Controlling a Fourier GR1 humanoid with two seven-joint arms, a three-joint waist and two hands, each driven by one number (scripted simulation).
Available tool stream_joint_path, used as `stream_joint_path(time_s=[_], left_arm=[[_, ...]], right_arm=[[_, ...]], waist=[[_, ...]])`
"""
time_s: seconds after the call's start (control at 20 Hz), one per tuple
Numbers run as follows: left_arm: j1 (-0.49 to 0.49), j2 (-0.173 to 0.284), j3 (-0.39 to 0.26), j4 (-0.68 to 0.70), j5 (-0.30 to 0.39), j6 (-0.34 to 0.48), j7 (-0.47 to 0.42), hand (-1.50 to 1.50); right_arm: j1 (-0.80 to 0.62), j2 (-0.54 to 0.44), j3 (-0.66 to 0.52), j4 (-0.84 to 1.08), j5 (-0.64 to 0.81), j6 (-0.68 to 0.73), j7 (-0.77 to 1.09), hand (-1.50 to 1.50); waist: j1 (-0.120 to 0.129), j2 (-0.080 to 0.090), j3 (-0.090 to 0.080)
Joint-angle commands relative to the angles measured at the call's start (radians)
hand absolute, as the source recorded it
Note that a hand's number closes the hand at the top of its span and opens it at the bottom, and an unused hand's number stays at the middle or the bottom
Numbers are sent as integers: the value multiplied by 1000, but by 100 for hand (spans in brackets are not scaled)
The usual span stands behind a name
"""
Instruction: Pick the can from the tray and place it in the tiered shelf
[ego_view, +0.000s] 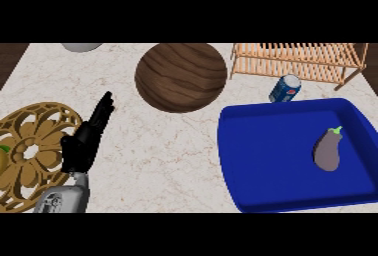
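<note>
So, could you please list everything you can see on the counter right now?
Can: one, blue, on the counter between tray and shelf, tilted, outside the tray.
Tray: one, blue, at right.
Eggplant: one, purple with green stem, lying in the tray.
Shelf: one, light wood slats, top right.
Round board: one, dark brown wood, top centre.
Trivet: one, golden cut-out pattern, left edge.
Pale object: one, grey-white, top left, mostly cut off.
Counter: one, pale marble.
Left hand: one, black, fingers straight, at left; right hand not in view.
</note>
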Motion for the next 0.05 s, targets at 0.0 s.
stream_joint_path(time_s=[0.0], left_arm=[[-9,-11,-7,-20,-8,14,20,0]], right_arm=[[171,-17,-200,-125,-157,150,-4,-150]], waist=[[9,4,1]])
